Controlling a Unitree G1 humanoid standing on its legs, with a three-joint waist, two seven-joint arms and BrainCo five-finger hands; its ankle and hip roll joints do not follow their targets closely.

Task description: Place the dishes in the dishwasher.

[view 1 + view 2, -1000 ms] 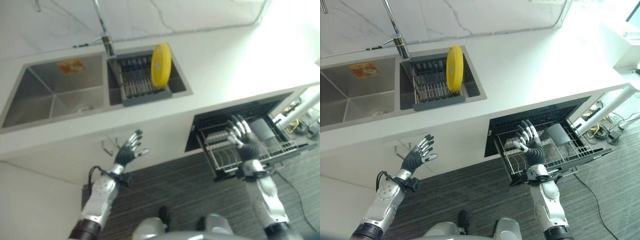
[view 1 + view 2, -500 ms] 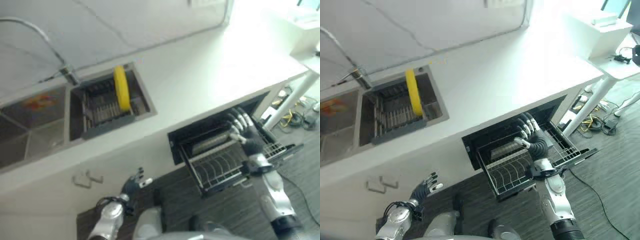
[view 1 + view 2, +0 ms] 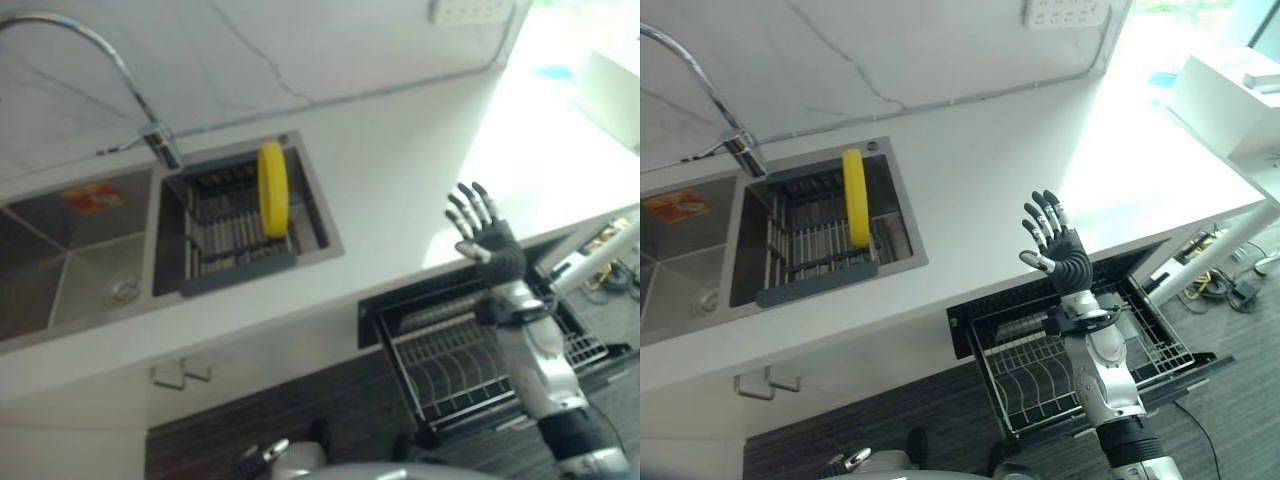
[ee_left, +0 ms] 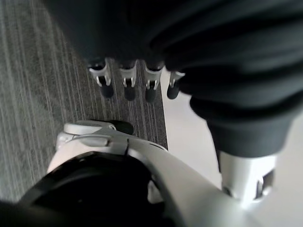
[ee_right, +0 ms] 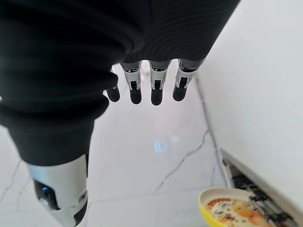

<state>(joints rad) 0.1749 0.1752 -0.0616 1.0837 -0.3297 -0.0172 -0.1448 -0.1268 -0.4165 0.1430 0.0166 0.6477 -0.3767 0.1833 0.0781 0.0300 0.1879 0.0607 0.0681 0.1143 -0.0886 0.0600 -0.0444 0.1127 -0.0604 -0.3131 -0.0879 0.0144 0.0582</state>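
A yellow plate (image 3: 855, 196) stands on edge in the dark drying rack (image 3: 820, 240) that fills the right basin of the double sink (image 3: 690, 290), at about 10 o'clock from the right hand (image 3: 1065, 258). The faucet (image 3: 700, 80) arches over the divider behind the rack, its base at the rack's 11 o'clock corner. The left basin holds only a drain and an orange sticker on its back wall.

The right hand is raised over the white countertop (image 3: 980, 190) near its front edge, fingers straight and spread, holding nothing. Bare counter lies between the hand and the sink. The right wrist view shows the same straight fingers (image 5: 157, 90) against the marbled wall, with the plate's rim at the frame's lower edge.

Below the counter edge, at 6 o'clock from the hand, the dishwasher (image 3: 970, 335) is open and its wire rack (image 3: 1040, 375) is drawn out over the dark floor; its slots appear empty. A wall socket (image 3: 1065, 12) sits at 12 o'clock.

The left hand (image 4: 137, 82) hangs low over the striped floor, fingers relaxed and apart, empty.
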